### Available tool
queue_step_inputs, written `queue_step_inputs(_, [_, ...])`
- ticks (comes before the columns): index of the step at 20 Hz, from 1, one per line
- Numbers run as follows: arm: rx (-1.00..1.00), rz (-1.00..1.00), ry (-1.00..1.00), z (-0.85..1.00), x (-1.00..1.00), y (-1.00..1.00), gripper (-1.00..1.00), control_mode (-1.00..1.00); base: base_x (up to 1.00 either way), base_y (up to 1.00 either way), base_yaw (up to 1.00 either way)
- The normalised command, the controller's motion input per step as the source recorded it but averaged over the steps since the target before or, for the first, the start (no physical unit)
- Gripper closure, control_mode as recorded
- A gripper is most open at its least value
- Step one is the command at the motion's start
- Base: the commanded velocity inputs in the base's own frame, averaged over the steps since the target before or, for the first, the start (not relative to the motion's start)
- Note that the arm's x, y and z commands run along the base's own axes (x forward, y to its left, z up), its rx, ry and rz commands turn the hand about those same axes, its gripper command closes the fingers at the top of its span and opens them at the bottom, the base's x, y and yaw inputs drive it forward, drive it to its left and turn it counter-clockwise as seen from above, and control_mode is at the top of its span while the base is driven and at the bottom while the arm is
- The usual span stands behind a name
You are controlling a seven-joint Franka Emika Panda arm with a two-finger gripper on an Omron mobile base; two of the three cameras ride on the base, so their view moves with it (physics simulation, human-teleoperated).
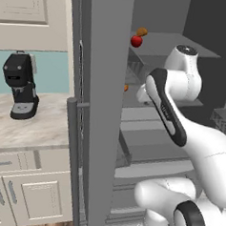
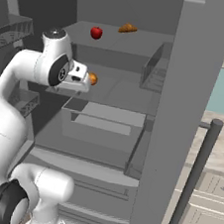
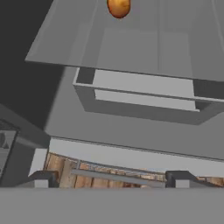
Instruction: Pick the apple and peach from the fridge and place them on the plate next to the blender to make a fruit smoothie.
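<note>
The fridge (image 2: 112,89) stands open. The red apple (image 2: 96,32) (image 1: 135,41) rests on its upper shelf. One shelf lower lies the orange peach (image 2: 93,78) (image 1: 125,87), which also sits at the top edge of the hand view (image 3: 118,7). My gripper (image 3: 111,180) is open and holds nothing. It hangs inside the fridge just left of the peach, above a grey drawer (image 3: 135,98), tilted downward. The plate and the blender are out of view.
An oblong orange-brown lump (image 2: 127,28) lies behind the apple. The open fridge door (image 1: 103,109) with its bar handle (image 2: 194,180) flanks the arm. A black coffee machine (image 1: 20,85) stands on the marble counter (image 1: 28,128). Wire baskets (image 2: 156,72) line the shelf sides.
</note>
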Motion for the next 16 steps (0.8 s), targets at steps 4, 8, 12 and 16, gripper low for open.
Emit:
queue_step_inputs(4, [0.01, 0.00, -0.47, 0.52, -0.46, -0.09, -1.00, -1.00, 0.00, 0.00, 0.00])
queue_step_inputs(8, [0.00, -0.02, -0.49, 0.71, -0.29, -0.01, -1.00, -1.00, 0.00, 0.00, 0.00])
queue_step_inputs(12, [0.00, -0.03, -0.43, 0.97, -0.10, 0.00, -1.00, -1.00, 0.00, 0.00, 0.00])
queue_step_inputs(16, [0.00, -0.03, -0.23, 1.00, 0.00, 0.00, -1.00, -1.00, 0.00, 0.00, 0.00])
